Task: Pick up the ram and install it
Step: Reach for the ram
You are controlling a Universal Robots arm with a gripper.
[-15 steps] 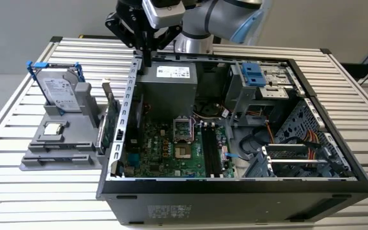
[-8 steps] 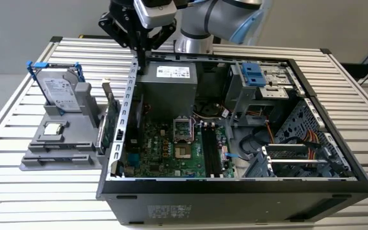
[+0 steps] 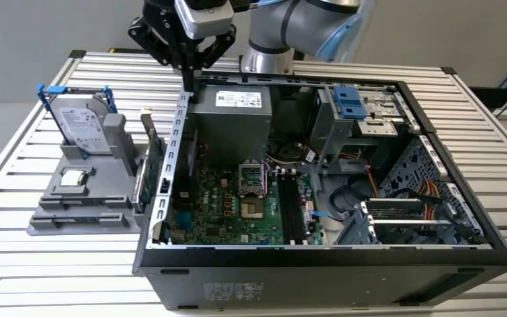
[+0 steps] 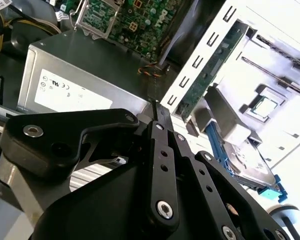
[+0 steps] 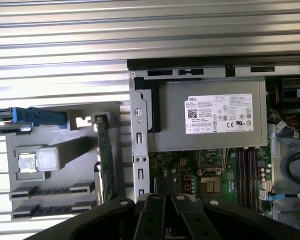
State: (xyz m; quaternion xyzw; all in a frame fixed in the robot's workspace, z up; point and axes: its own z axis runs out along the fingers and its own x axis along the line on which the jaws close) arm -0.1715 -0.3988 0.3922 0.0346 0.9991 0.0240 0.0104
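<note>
Hovers over the power supply corner with gripper fingers pinched together, nothing between them. Can't confirm the ram: looks like the green board standing in the gray holder beside the case.

Upright case wall (metal) near hand

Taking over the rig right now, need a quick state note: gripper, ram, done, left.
Gripper: shut, nothing seen in it, hangs over the PC case corner by the power supply.
Ram: not surely located; the green board in the gray holder beside the case may be it.
Done: nothing evident, ram not picked up.
Left: pick-up, then seating in the black motherboard slots.
</note>
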